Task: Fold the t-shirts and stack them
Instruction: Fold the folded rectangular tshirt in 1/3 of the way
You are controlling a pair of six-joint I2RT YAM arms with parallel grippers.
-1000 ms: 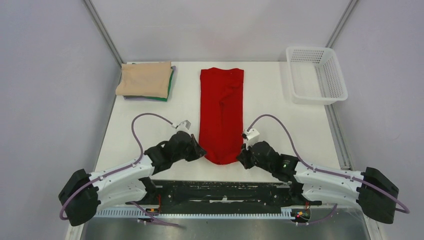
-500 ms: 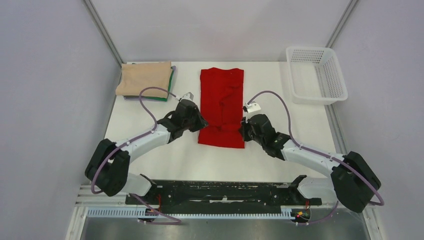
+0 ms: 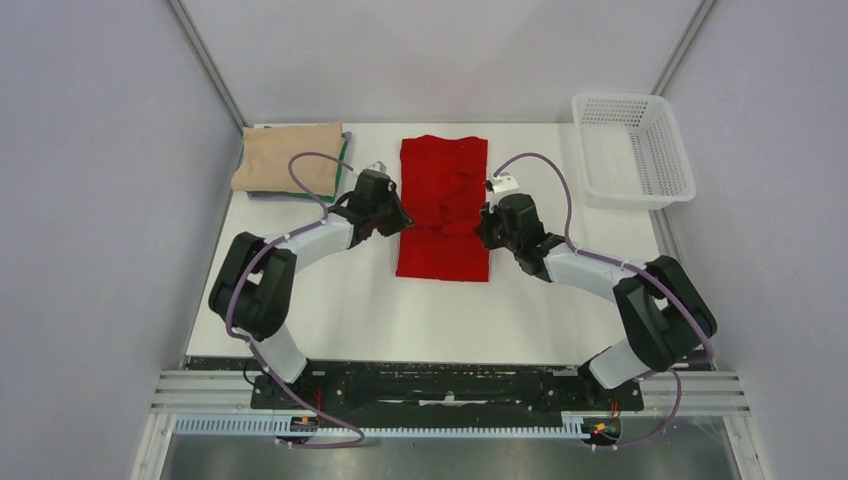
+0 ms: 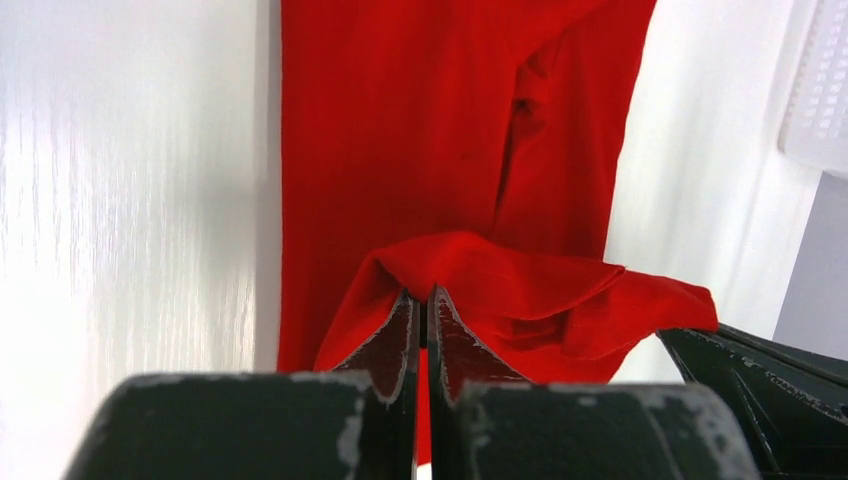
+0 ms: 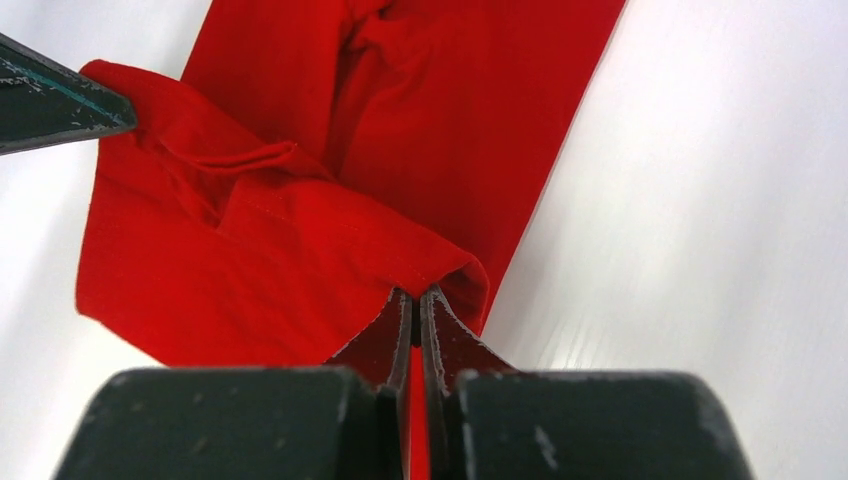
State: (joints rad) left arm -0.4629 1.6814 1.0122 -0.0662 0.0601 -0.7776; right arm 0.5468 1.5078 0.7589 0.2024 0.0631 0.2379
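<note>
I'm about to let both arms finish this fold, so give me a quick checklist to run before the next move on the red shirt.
1. Left gripper shut on the red t-shirt: ok.
2. Right gripper shut on the same shirt: ok.
3. Both grippers about level across the shirt: ok.
4. Lifted edge taut between them: not ok, it sags and wrinkles.
5. Way to the far edge free: ok, the folded stack and basket sit off to the sides.
6. Every cloth layer pinched: cannot tell.
</note>
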